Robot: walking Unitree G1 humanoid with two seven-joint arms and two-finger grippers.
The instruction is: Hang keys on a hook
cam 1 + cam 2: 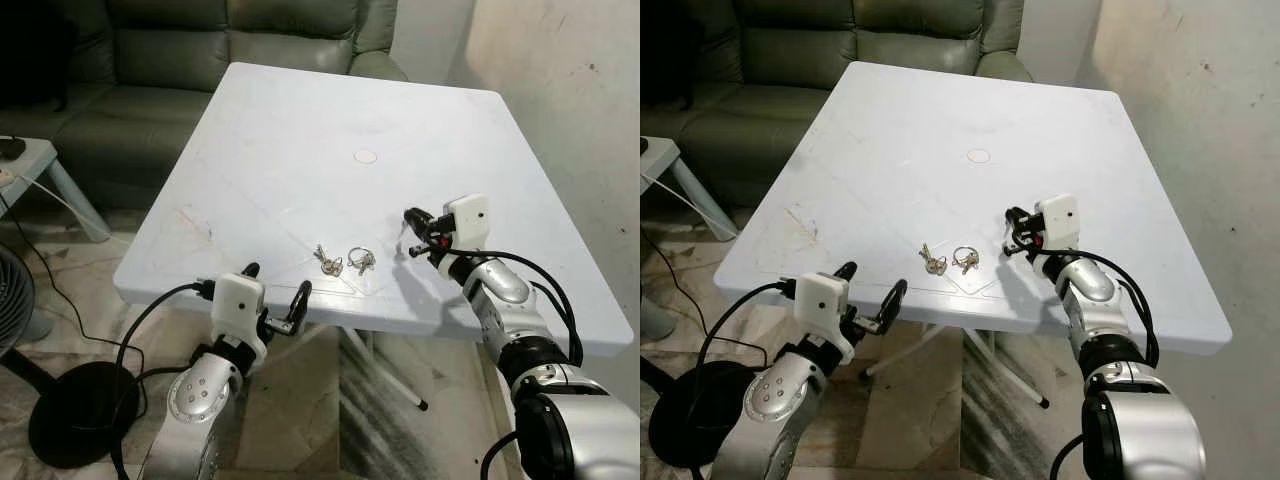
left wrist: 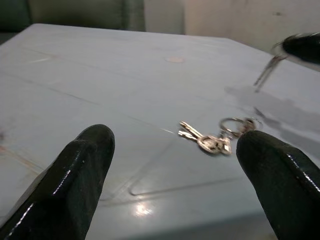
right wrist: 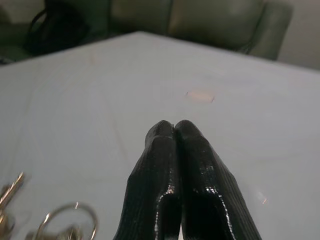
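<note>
Two key sets lie on the white table [image 1: 300, 130] near its front edge: a small bunch [image 1: 327, 263] and, just right of it, a ring with keys [image 1: 360, 258]. My right gripper [image 1: 410, 218] hovers above the table to their right, fingers pressed together in the right wrist view [image 3: 172, 125]. Thin silver keys [image 2: 266, 76] dangle from its tip in the left wrist view. My left gripper [image 1: 278, 280] is open at the table's front edge, level with it and pointing at the two sets, with nothing between its fingers [image 2: 85, 165].
A round plug [image 1: 365, 156] marks the table's middle. A green sofa [image 1: 230, 40] stands behind the table and a wall [image 1: 560, 80] runs along its right. To the left are a small side table [image 1: 30, 160], a fan base [image 1: 70, 410] and cables on the floor.
</note>
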